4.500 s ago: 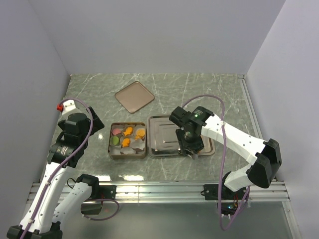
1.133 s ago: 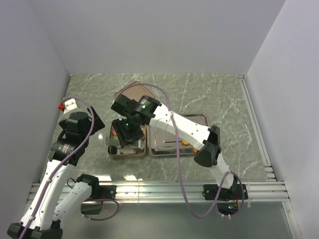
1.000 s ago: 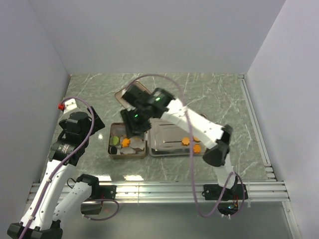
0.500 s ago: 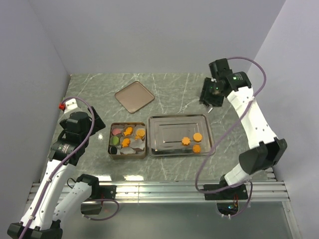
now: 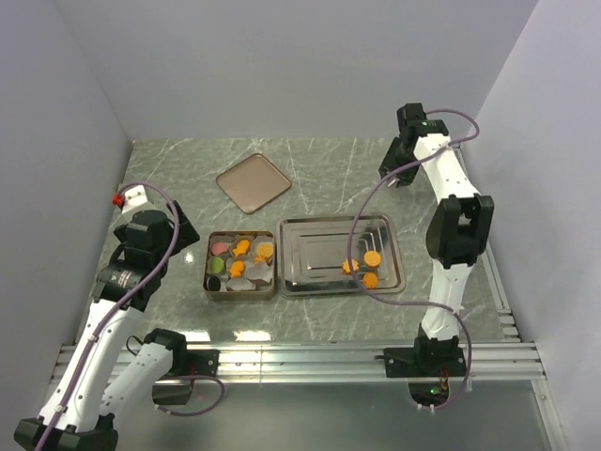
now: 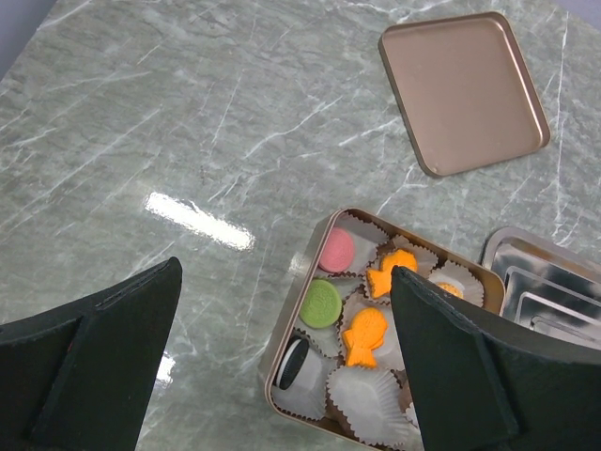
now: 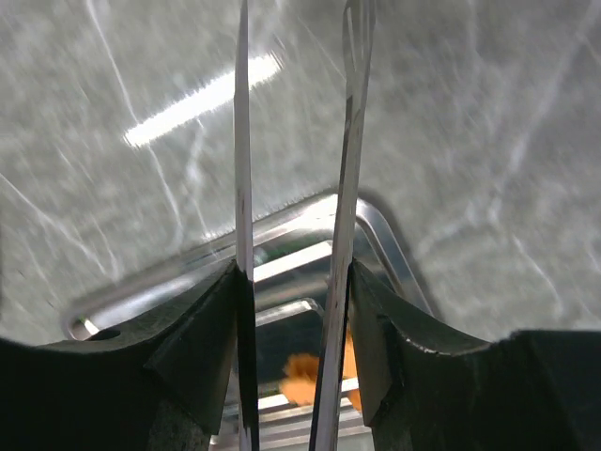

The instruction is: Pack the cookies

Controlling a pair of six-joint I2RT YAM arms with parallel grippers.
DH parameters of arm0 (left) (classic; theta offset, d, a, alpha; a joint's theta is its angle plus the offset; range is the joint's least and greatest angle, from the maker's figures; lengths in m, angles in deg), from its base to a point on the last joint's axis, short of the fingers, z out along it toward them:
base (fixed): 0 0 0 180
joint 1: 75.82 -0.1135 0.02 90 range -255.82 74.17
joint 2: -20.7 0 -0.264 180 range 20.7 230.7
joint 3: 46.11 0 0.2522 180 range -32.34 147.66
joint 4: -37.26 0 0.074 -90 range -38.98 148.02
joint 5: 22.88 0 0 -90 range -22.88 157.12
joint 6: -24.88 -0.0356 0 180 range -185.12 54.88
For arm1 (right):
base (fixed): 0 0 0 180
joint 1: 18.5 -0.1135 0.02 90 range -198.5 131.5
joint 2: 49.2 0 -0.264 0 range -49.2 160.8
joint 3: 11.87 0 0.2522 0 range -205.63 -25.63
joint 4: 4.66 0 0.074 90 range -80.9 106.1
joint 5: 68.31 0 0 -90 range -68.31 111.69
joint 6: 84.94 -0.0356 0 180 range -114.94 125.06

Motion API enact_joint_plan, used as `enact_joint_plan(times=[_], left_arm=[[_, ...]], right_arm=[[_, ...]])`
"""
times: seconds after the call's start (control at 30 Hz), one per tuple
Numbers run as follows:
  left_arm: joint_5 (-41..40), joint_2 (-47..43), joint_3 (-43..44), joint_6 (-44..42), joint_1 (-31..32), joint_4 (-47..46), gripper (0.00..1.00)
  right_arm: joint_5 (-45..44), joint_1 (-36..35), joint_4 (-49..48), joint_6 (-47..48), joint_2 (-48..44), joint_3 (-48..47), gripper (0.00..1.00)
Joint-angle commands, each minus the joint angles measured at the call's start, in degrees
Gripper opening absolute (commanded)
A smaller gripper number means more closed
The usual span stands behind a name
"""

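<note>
At the left end effector (image 6: 286, 272): fully released, gripping nothing, hanging above the marble desk (image 5: 188, 169) just left of the cookie tin (image 5: 241, 296). Probably parked there to keep out of the other arm's way while its camera looks down on the tin.

At the right end effector (image 7: 294, 141): reached far out over the back right of the desk, beyond the steel tray (image 5: 319, 246). Thin blades apart, nothing seen between them along the length in view, so released by that look. Likely standing clear of the work rather than mid-pick.

In the tin: white paper cups (image 6: 362, 409) in rows, several already filled with cookies: one pink (image 6: 336, 249), one green (image 6: 321, 303), one dark (image 6: 293, 362) and a few orange figure shapes (image 6: 364, 334). Some cups seemingly without a cookie.

On the tray: three orange cookies (image 5: 373, 257) lying loose and close together near the right end, not yet packed. Otherwise bare metal.

Behind the tin, flat on the desk and well apart: the copper-coloured lid (image 5: 254, 182), set aside to leave the tin open for filling.
</note>
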Motion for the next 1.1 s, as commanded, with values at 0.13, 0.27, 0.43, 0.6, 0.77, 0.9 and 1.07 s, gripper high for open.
enact_joint_plan(times=[0.13, 0.27, 0.43, 0.6, 0.77, 0.9, 1.07], left_arm=[[1.4, 2.2, -0.1, -0.9, -0.2, -2.8, 0.99], [0.6, 5.1, 0.4, -0.6, -0.2, -2.3, 0.99], [3.1, 11.6, 3.1, -1.8, -0.2, -2.4, 1.0], [5.3, 24.0, 11.0, -3.4, -0.2, -4.9, 0.99], [7.9, 36.8, 20.0, -5.6, -0.4, -7.8, 0.99], [11.3, 50.4, 30.5, -6.3, -1.2, -7.1, 0.96], [14.1, 64.4, 42.1, -6.3, -1.6, -4.1, 0.93]], right_arm=[[1.2, -0.7, -2.1, -4.7, 10.8, -13.3, 0.55], [2.4, -1.7, -3.4, -5.1, 14.6, -14.1, 0.55], [5.1, -3.3, -5.8, -5.6, 18.5, -13.9, 0.56], [8.3, -3.6, -7.9, -7.1, 22.0, -14.8, 0.58], [11.9, -3.4, -9.2, -8.5, 24.8, -17.3, 0.64], [12.4, -3.1, -9.7, -7.9, 24.6, -16.4, 0.66], [11.7, -1.9, -11.2, -7.1, 18.8, -11.3, 0.7]])
